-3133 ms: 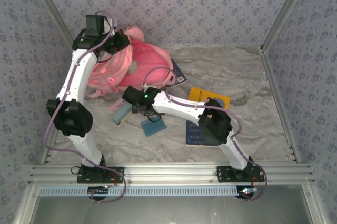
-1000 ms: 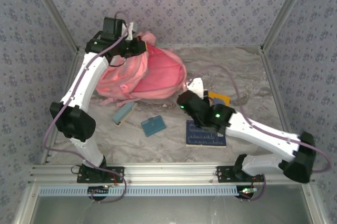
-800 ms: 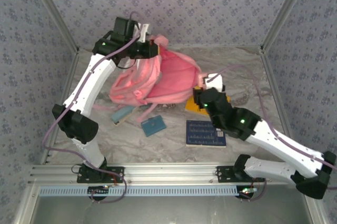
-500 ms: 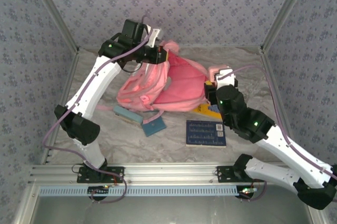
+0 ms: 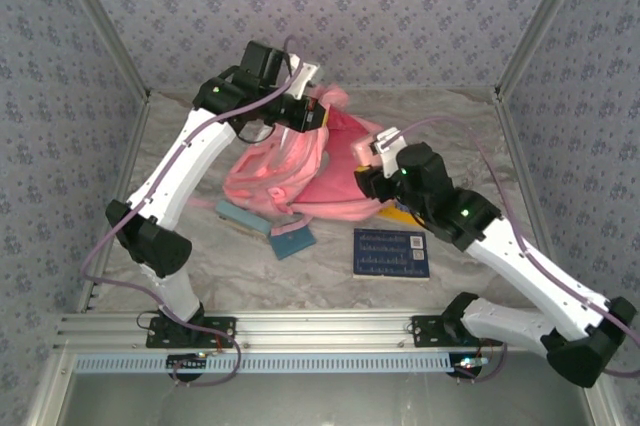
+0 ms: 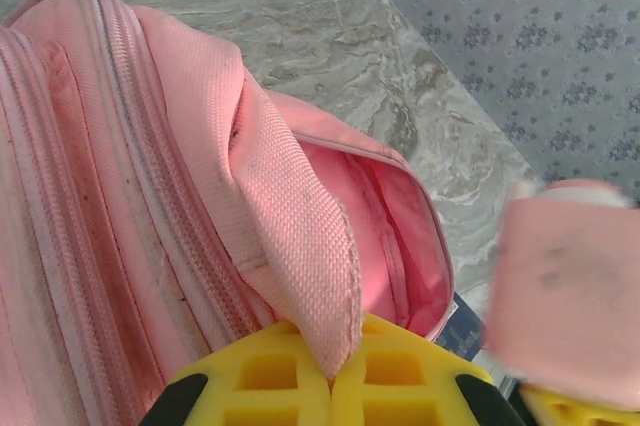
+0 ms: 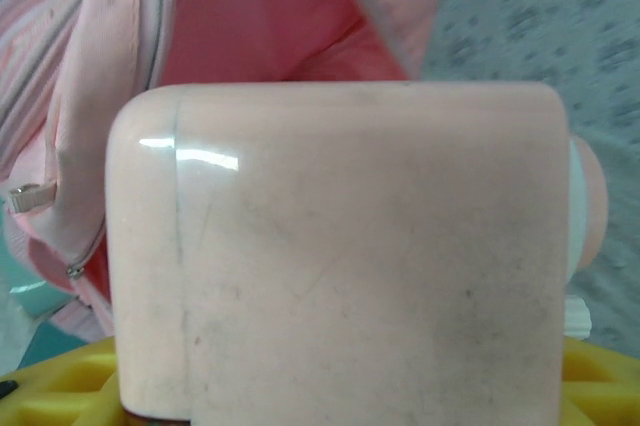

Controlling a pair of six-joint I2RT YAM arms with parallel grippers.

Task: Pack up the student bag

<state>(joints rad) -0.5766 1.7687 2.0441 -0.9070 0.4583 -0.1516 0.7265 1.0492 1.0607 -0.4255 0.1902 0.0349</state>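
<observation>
We hold the bag [image 6: 120,196] open, left gripper [image 6: 330,376] pinching its flap; right gripper [image 7: 330,386], clamped on the pink box [image 7: 340,246], should push it inside

Just in front of the student bag [image 5: 270,171]: left case [image 5: 244,216], right case [image 5: 292,240]; book [image 5: 390,253] front-right. At its opening, right side: box [image 7: 340,246].

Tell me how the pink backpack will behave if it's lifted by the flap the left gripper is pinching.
Probably floppy: the backpack sags in folds, and its flap bends limply in the shut left gripper. Likely light, as its open compartment looks empty. The woven fabric seems unlikely to slip.
</observation>
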